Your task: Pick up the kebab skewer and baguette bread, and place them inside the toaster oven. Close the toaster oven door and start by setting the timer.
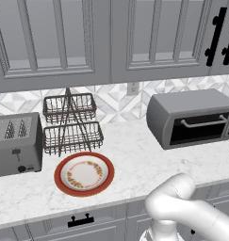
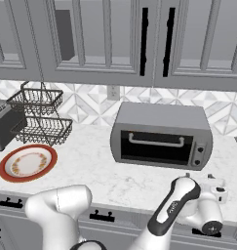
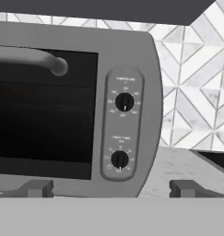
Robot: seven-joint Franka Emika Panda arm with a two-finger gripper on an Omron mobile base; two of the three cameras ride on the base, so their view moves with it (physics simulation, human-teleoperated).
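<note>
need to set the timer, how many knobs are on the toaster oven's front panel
2. Both sit on the panel right of the toaster oven door: the upper knob and, directly below it, the lower knob. None looks hidden in the hand view.

The arm (image 2: 59,207) is built from smooth, rounded white segments with a glossy finish. One link (image 2: 174,207) is faced with a dark grey-black panel along its length. A round dark grey joint cap (image 2: 211,227) with a small pale centre is fitted at the wrist. The hand (image 2: 213,188) is white, with small dark details. Two small, dark grey, blocky fingertips (image 3: 34,188) are seen in the hand view.
</note>
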